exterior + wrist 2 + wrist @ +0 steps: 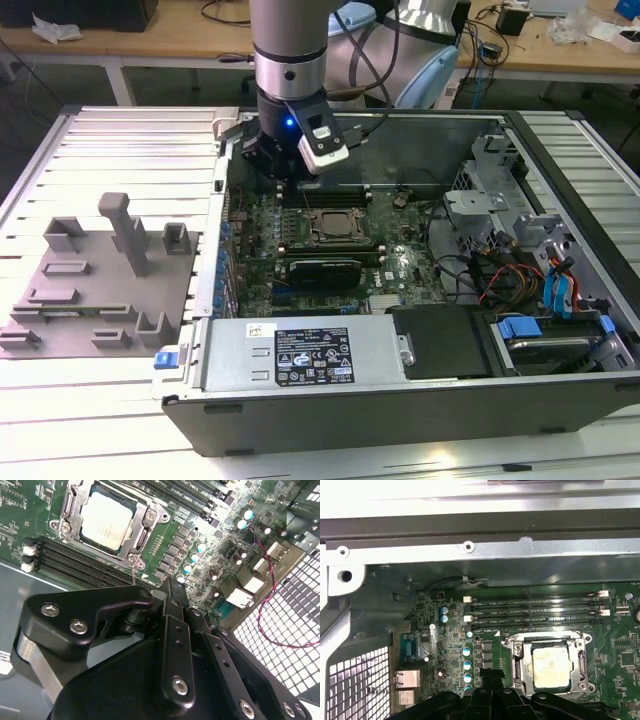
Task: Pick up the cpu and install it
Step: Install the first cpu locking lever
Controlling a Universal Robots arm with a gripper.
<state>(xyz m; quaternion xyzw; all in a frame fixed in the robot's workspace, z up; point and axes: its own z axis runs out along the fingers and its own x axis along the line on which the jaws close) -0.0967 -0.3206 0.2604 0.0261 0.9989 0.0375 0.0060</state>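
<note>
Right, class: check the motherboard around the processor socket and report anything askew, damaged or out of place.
Nothing stands out. The cpu lies flat and square in its socket frame, the memory slots run straight, and no damage shows.

Gripper [169, 585] closed, pointed downward

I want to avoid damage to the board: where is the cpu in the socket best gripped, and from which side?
Probably from straight above, at two opposite edges of the cpu. It lies flat in the socket frame, which rings it closely, so no sideways approach is free. The edges may offer little purchase.
</note>
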